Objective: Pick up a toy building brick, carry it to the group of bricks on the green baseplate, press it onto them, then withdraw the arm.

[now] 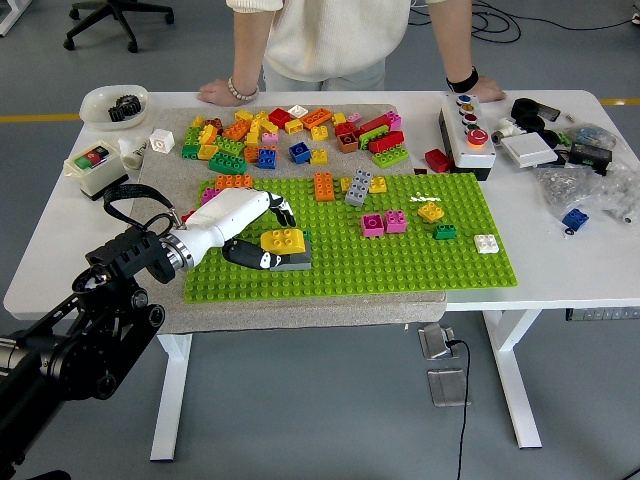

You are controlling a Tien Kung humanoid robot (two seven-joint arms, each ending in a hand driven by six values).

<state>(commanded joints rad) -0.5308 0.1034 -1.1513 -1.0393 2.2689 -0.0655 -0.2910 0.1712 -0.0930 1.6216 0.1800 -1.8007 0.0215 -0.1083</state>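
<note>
A yellow brick (285,240) sits on a grey brick (292,263) at the left of the green baseplate (400,265). My left hand (270,236), white with black fingertips, reaches in from the lower left and straddles this stack. Its fingers (285,211) arch just behind the yellow brick and the thumb (260,261) lies in front, beside the grey brick. The fingers look loosened and a little clear of the brick, so the hand stands open. Other bricks on the plate include a grey one (358,187), two pink ones (384,222) and an orange one (324,186). My right arm is out of sight.
A pile of loose bricks (290,130) lies behind the baseplate. A button box (467,130) stands at the back right, a switch box (90,162) and a white bowl (112,104) at the left. A person at the far side rests a hand (220,92) on the table edge.
</note>
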